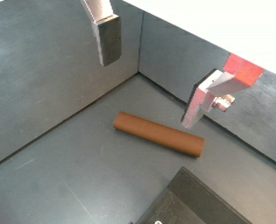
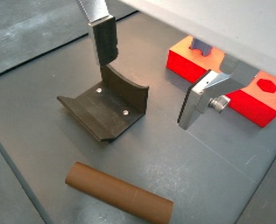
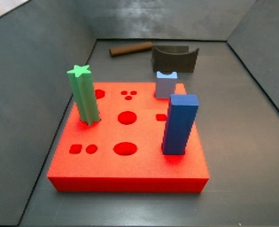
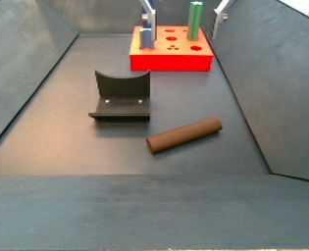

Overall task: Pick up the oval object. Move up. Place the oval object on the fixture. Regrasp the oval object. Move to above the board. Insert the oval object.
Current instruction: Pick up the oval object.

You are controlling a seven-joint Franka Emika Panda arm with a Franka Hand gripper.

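Note:
The oval object (image 1: 160, 134) (image 2: 119, 192) is a slim brown peg lying flat on the grey floor, also seen in both side views (image 3: 135, 49) (image 4: 184, 134). The fixture (image 2: 105, 109) (image 3: 174, 58) (image 4: 120, 96), dark with a curved notch, stands beside it with nothing on it. The red board (image 3: 129, 155) (image 4: 172, 61) (image 2: 228, 87) lies farther off. My gripper (image 1: 152, 74) (image 2: 152, 74) hangs open well above the floor, over the stretch between fixture and peg. Nothing is between its silver fingers (image 1: 109, 39). Only the fingertips (image 4: 147, 10) show in a side view.
On the board stand a green star-topped peg (image 3: 85, 93) (image 4: 193, 22), a blue square peg (image 3: 181, 124) and a small grey-blue peg (image 3: 166, 85). Sloping grey walls (image 4: 39, 69) enclose the floor on all sides.

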